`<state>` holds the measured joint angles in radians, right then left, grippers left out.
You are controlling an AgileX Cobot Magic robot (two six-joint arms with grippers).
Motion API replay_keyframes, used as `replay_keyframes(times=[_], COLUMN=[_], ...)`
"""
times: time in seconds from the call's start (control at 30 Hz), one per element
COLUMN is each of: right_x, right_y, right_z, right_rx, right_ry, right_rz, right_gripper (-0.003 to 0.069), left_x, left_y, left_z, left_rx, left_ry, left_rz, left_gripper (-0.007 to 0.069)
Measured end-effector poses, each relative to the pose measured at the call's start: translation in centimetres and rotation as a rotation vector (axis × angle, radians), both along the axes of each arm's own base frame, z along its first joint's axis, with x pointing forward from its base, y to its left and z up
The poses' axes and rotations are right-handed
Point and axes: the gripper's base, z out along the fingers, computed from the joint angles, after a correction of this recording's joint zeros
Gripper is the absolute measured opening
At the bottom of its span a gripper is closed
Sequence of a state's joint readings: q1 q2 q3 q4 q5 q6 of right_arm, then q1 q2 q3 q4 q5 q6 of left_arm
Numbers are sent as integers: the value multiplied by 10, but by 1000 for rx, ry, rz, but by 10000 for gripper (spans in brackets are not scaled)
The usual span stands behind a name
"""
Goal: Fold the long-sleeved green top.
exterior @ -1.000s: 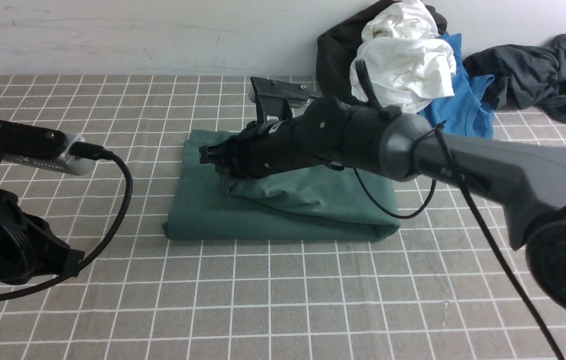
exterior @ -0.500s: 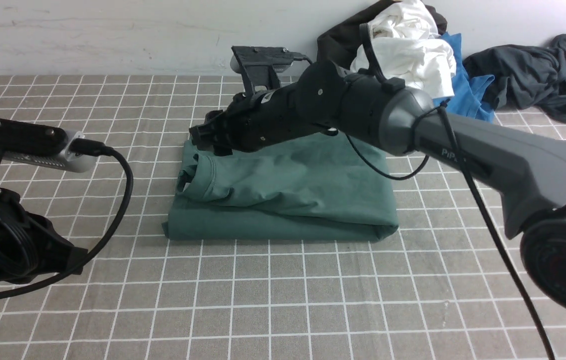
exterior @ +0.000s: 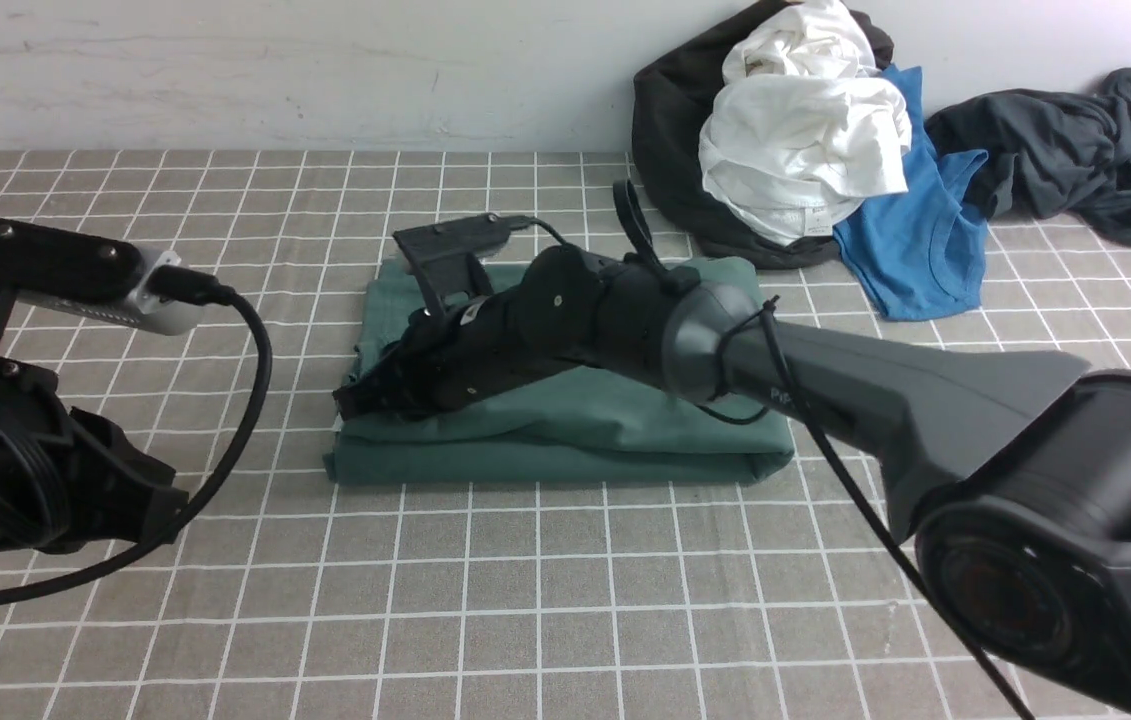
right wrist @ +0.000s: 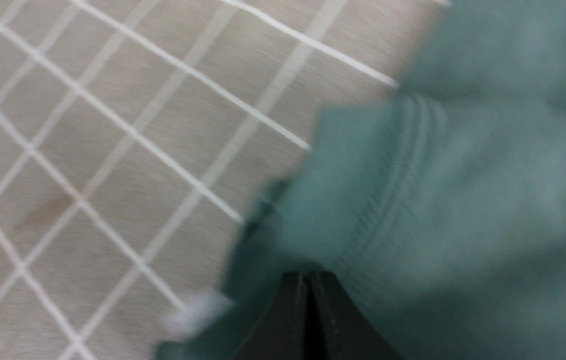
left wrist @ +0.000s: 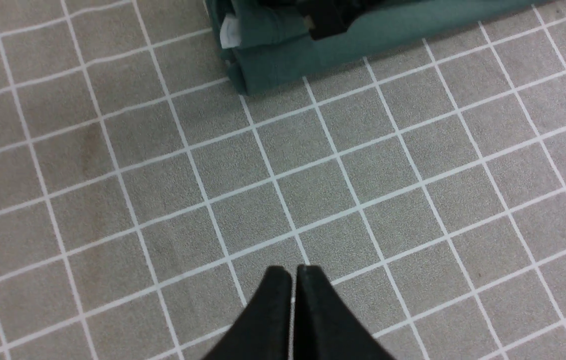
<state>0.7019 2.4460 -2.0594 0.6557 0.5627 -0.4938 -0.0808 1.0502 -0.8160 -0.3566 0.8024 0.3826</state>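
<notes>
Where the green top (exterior: pixel 565 425) folds: right arm (exterior: pixel 615 310) slants inward, claw (right wrist: pixel 309 275) low, pressed together
Near left edge: left claw (left wrist: pixel 293 270), tips together

The claw (left wrist: pixel 294 280) of the left arm is closed, its two dark fingertips meeting above the gray, white-gridded table (left wrist: pixel 187 200). The green long-sleeved top (left wrist: pixel 283 70) lies on the table, partly within the field of view, well apart from the claw. Its fabric is stacked in layers. A small white tag (left wrist: pixel 230 31) is located at one edge of the top. A black component (left wrist: pixel 327 19) overlaps the fabric; its contact with the top cannot be determined.
</notes>
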Motion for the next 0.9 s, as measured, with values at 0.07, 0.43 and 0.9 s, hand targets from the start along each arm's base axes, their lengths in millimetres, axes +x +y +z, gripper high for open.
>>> replay_keyframes(times=[0.07, 0.43, 0.9], right_x=[-2, -43, -138], right_y=[1, -104, -259], right_z=[25, 244, 313], right_rx=[-47, -503, -394], right_ry=[-71, -383, -270], right_rz=[85, 8, -309], right_gripper=[-11, -13, -13], left_x=[-11, -90, -121], left_y=[1, 17, 23], left_z=[12, 30, -13], left_rx=[17, 112, 126], left_ry=[-81, -582, -705], left_rz=[-24, 20, 61], left_gripper=[-4, -3, -3])
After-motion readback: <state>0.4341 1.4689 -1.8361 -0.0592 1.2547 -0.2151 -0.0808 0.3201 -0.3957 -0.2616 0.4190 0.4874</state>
